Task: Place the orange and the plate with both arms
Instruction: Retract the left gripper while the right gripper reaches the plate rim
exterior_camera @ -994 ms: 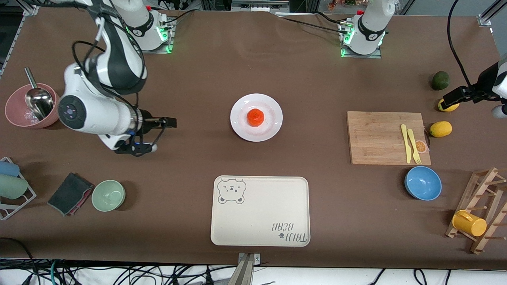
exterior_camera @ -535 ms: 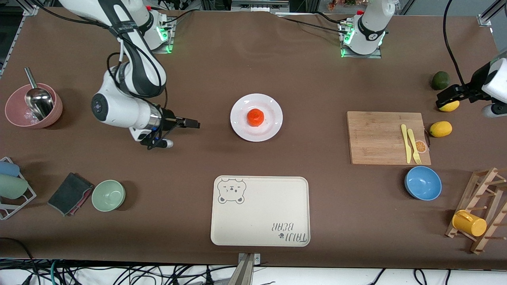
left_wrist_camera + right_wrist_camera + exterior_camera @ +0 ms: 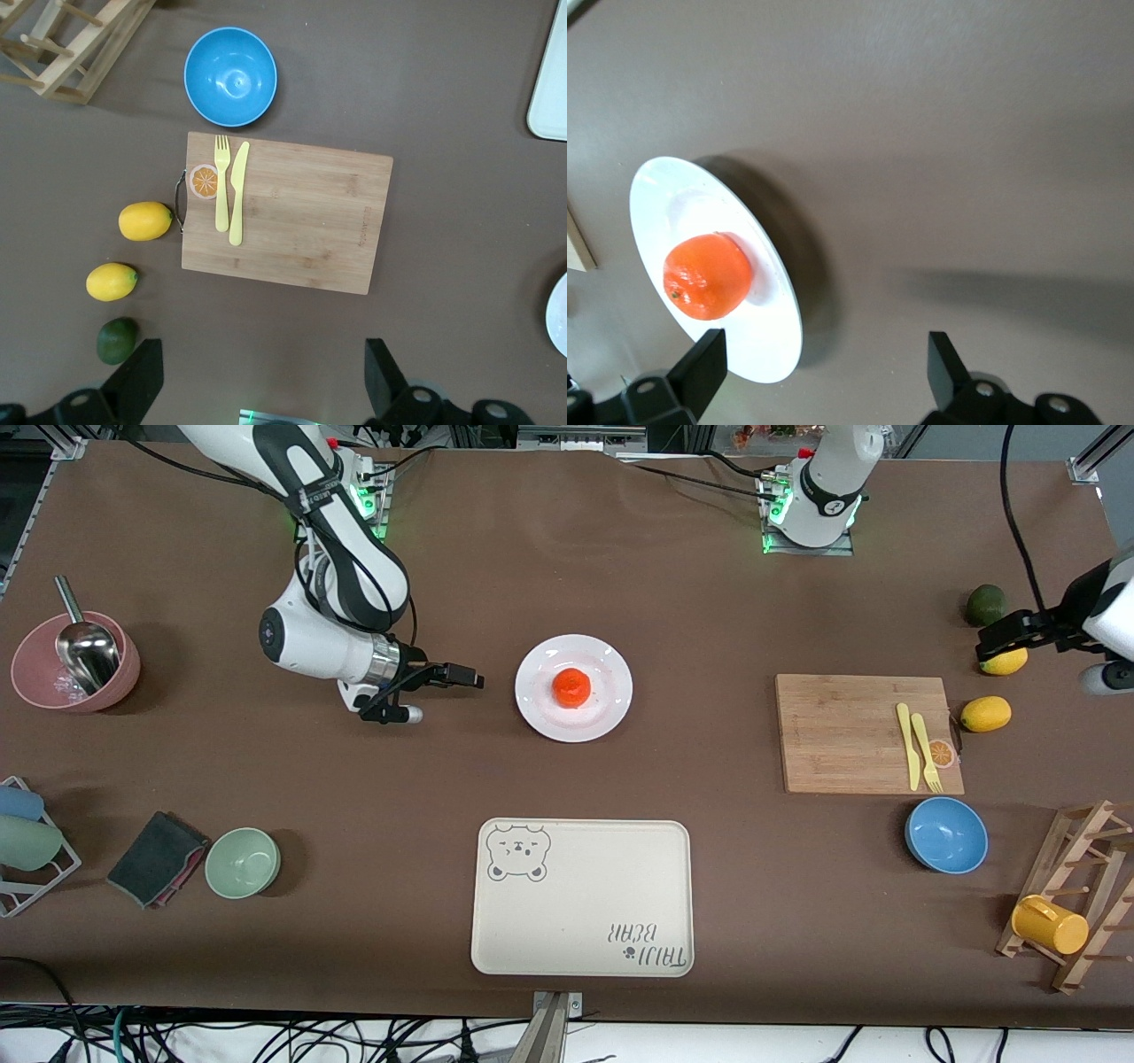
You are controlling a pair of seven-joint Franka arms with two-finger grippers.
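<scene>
Orange (image 3: 572,687) sits loose on plate (image 3: 574,688), mid-tabletop. Right tool (image 3: 467,677) spread, empty, beside plate rim. Left tool (image 3: 1005,641) spread, over lemon, rising. Risk: rim nudge slides plate; tilted lift rolls orange off.

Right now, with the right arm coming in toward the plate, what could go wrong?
1. The orange sits loose on the plate. If the open right gripper, coming in low beside the rim, bumps or tilts the plate, the orange may roll off.
2. The rim looks shallow and glossy, so a side grasp might slip or push the plate along the table.
3. The open left gripper hangs over a lemon; lowering could knock it.
</scene>
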